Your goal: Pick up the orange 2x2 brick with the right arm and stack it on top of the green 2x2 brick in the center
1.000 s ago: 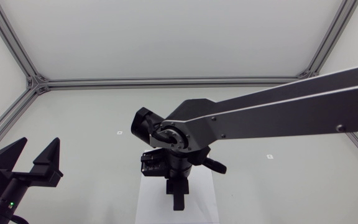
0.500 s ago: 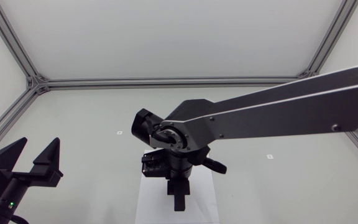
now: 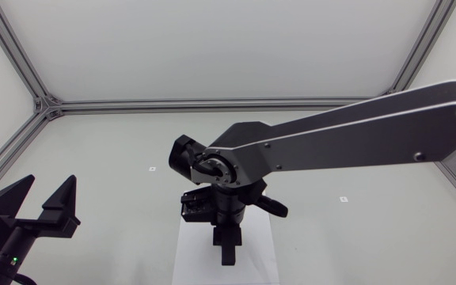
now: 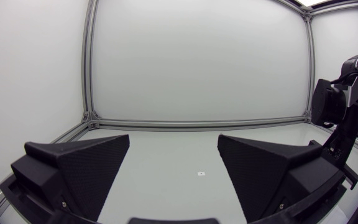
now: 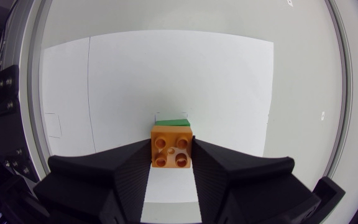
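Observation:
In the right wrist view the orange 2x2 brick [image 5: 171, 149] sits studs-up between my right gripper's fingers [image 5: 129, 168], which press it from both sides. A strip of the green brick [image 5: 174, 122] shows just past the orange brick's far edge, lower down; whether the two touch I cannot tell. In the head view my right arm [image 3: 331, 142] comes in from the right, and its gripper [image 3: 228, 255] points down over the white sheet [image 3: 188, 255], hiding both bricks. My left gripper [image 3: 42, 207] stands open and empty at the table's front left.
The white sheet [image 5: 166, 68] lies flat at the table's middle under the bricks. Small markers dot the table [image 3: 153, 169]. An aluminium frame [image 3: 212, 104] runs along the back edge. In the left wrist view my right arm [image 4: 340, 118] shows at the far side.
My right arm has shifted slightly over the sheet, with the orange brick still in its gripper. The left arm has not moved.

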`<control>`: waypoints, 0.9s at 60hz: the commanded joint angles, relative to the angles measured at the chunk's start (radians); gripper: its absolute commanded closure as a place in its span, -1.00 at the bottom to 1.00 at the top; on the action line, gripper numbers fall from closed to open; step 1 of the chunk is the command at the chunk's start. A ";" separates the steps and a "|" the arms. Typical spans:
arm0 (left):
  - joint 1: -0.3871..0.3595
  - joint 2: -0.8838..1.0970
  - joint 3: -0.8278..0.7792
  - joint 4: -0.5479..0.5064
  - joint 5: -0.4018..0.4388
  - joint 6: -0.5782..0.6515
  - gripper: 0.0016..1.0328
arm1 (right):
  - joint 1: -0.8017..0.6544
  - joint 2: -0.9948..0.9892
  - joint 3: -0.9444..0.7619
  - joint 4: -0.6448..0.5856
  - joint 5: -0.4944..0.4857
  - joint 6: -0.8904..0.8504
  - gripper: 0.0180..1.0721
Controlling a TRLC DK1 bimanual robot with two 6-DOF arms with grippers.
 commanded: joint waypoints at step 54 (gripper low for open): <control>0.003 -0.008 -0.041 -0.015 0.004 0.013 -0.92 | -0.003 0.098 -0.023 -0.068 -0.043 -0.125 0.87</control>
